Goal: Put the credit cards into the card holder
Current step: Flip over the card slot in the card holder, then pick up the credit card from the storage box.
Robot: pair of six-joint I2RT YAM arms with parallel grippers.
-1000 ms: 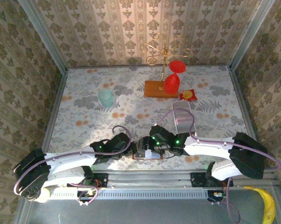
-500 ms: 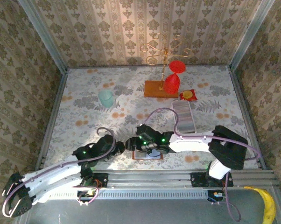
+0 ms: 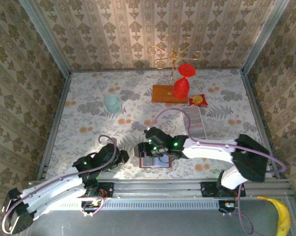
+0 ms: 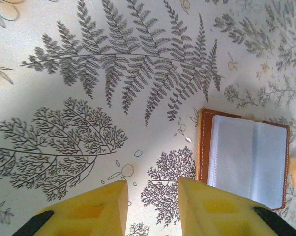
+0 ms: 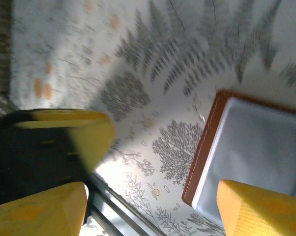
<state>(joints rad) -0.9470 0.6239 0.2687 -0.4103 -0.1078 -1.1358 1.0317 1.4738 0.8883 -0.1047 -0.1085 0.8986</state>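
Open and waiting: the card holder [image 3: 155, 162] lies flat at the near edge of the table [image 3: 89, 123], grey pockets up. From the left wrist camera we see the left fingers [image 4: 103, 206] parted and empty, just short of the holder's leather rim and not touching it. The right fingers [image 5: 44, 209] are spread wide and carry nothing, with the holder just beside them. That right wrist picture is smeared, so the black-and-yellow shape at its left is probably the other arm's fingers, though we cannot be sure.

The credit cards [image 3: 197, 127] stand as an edge-on row farther back on the right, well apart from the holder; we can make out none in a pocket.

We judge the step in hand to be fetching a first card. The right arm sits nearer the row; it should pinch one card alone by its upper edge and lift it straight out, then bring it low and slantwise to a pocket mouth. Meanwhile the left fingers could pin the leather rim, so the holder does not skid on the table.
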